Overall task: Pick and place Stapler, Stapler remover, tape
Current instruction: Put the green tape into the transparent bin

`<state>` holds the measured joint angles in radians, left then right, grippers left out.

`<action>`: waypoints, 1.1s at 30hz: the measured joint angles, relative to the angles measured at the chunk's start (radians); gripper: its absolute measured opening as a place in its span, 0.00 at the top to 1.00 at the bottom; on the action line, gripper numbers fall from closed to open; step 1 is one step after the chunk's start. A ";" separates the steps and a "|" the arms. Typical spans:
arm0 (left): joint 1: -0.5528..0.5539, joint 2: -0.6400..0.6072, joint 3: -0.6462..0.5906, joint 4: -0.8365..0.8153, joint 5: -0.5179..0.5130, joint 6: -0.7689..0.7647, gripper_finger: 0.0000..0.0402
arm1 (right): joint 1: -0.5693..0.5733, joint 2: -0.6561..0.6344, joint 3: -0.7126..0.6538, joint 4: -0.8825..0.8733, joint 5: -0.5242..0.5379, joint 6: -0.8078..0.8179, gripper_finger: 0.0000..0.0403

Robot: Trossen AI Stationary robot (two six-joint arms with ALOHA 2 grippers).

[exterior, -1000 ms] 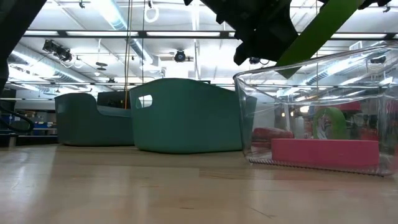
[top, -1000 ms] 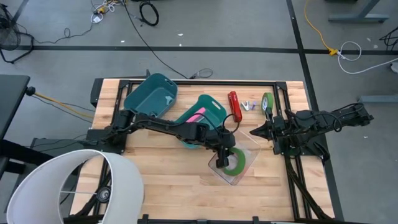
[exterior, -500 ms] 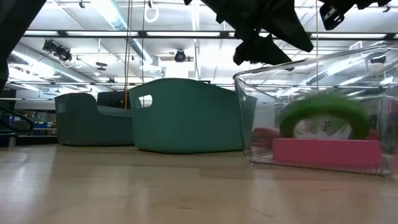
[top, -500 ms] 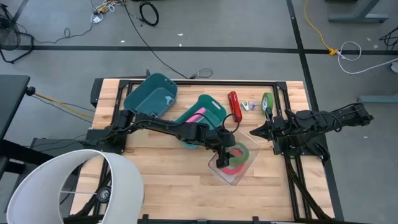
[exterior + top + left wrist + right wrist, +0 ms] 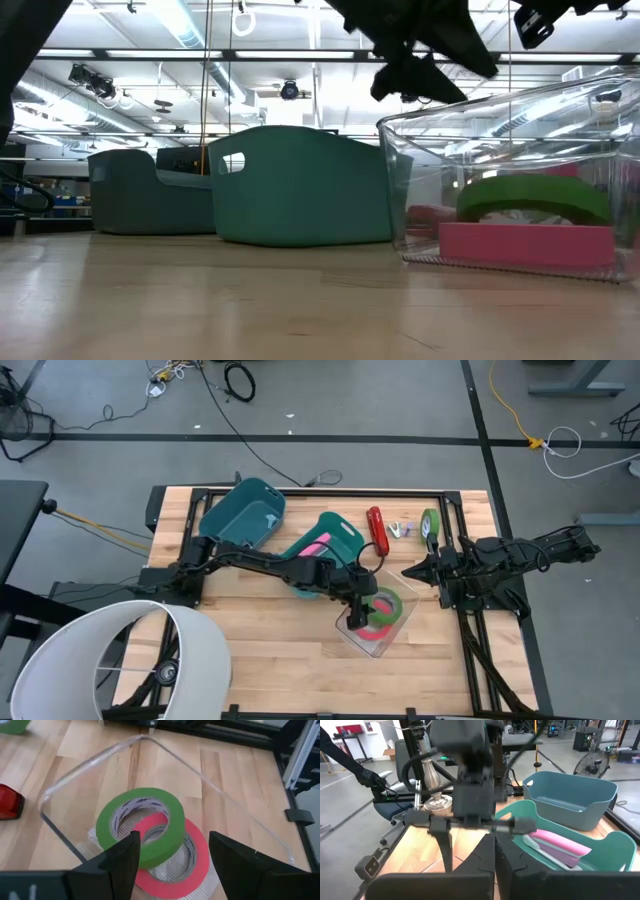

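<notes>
My left gripper (image 5: pixel 365 603) hangs open over a clear container (image 5: pixel 372 645) with nothing between its fingers. Inside the container a green tape roll (image 5: pixel 141 826) lies tilted, one side resting on a red tape roll (image 5: pixel 182 870) that lies flat on the bottom. The low view shows the green tape (image 5: pixel 530 198) on top of the red one (image 5: pixel 525 243). A red stapler (image 5: pixel 377 530), a small stapler remover (image 5: pixel 402 530) and another green tape roll (image 5: pixel 430 525) lie on the table toward its far edge. My right gripper (image 5: pixel 407 572) waits shut at the table's right.
Two teal bins stand at the far left, one (image 5: pixel 243 512) behind the other (image 5: pixel 325 545), which holds a pink object. A black frame runs along the table's edges. Bare wood lies toward the near edge.
My left gripper has opened and let go of the green tape roll. The roll has fallen into the clear container and come to rest tilted on the red roll. The arm itself has kept still.
</notes>
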<state>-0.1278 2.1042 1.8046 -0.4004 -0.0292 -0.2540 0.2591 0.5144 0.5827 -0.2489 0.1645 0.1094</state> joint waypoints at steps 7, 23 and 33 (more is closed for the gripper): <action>0.016 -0.071 0.003 -0.080 -0.003 -0.022 0.41 | 0.000 0.000 0.000 -0.009 0.000 0.026 1.00; 0.078 -0.164 0.003 -0.138 -0.003 -0.009 0.52 | 0.000 0.000 0.000 -0.041 0.001 0.014 1.00; 0.061 -0.176 -0.012 -0.145 -0.023 0.013 0.81 | 0.000 0.001 0.000 -0.050 0.002 0.014 1.00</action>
<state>-0.0665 1.9278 1.7928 -0.5457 -0.0526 -0.2413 0.2592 0.5152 0.5823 -0.2994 0.1665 0.1236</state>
